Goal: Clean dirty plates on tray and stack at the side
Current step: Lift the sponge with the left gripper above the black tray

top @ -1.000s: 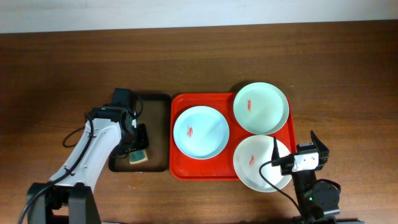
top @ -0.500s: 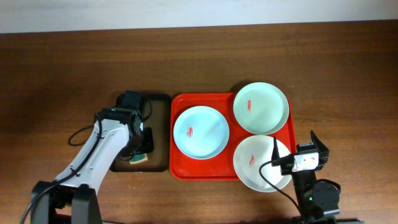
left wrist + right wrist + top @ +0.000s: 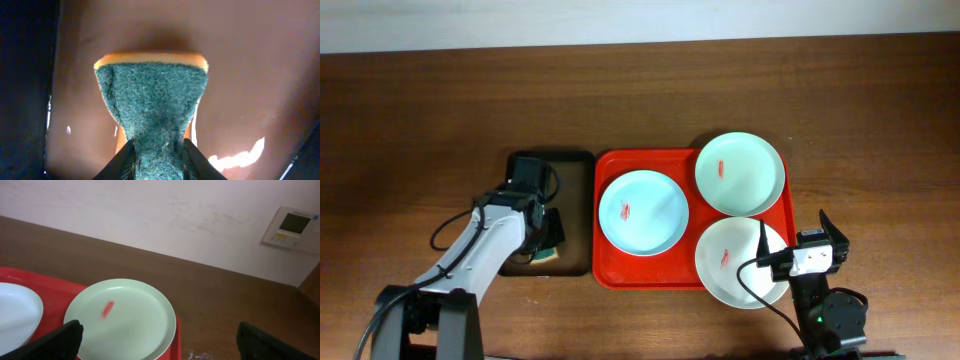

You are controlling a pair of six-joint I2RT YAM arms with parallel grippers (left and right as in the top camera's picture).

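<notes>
A brown wooden worktop carries everything. On the left, a narrow black tray lies just beside the red tray, their long edges next to each other. The left arm reaches from the near left over the black tray. Its end effector is pinching a sponge. In the left wrist view the two fingers squeeze the near end of the sponge so that it narrows between them. The green scouring face is turned toward the camera, with an orange layer showing along the far edge. The sponge sits in the near part of the black tray; whether it touches the tray floor cannot be told.

The red tray holds all three plates. A pale blue plate sits in its left half. A mint plate lies at the far right corner and a white plate at the near right corner, its edge overhanging the tray rim. Each bears a small red smear.

On the near right, the right end effector is spread wide and holds nothing. It faces the mint plate, with a pale wall and a small wall panel beyond.
</notes>
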